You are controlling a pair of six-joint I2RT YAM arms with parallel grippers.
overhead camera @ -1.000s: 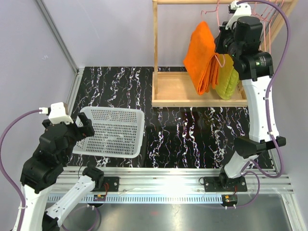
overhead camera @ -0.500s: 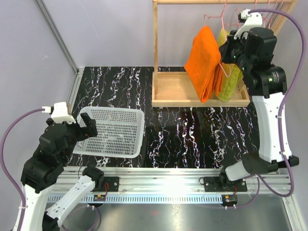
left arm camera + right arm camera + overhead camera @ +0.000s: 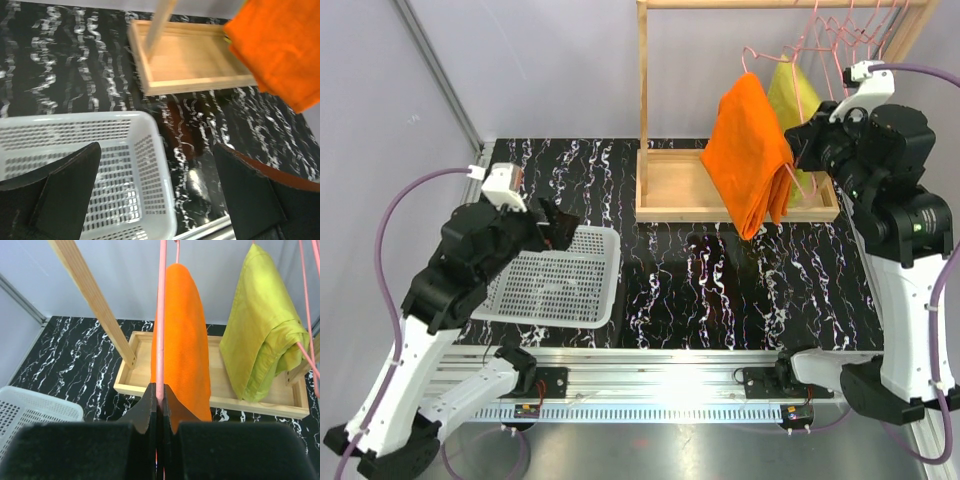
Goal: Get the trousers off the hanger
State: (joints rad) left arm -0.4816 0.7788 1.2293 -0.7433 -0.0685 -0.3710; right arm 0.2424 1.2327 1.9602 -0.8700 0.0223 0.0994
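Just in front of the wooden rack (image 3: 643,110), the right gripper (image 3: 160,390) pinches the pink hanger (image 3: 161,315) carrying the draped orange trousers (image 3: 182,330), while the left gripper (image 3: 157,165) gapes empty well left of it.

One pair of orange trousers (image 3: 748,150), one yellow-green garment (image 3: 792,95). One white mesh basket (image 3: 605,300), one wooden rack (image 3: 642,100). Pink hangers (image 3: 840,30): several, too tangled to count.

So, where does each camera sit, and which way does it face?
Top external: above, behind the arms, looking down at the table; left gripper and right gripper show.
Left wrist: faces the basket and rack tray; its open fingers show.
Right wrist: faces the rack; its fingers, shut on the hanger, show.
Shared: the trousers, in all three.
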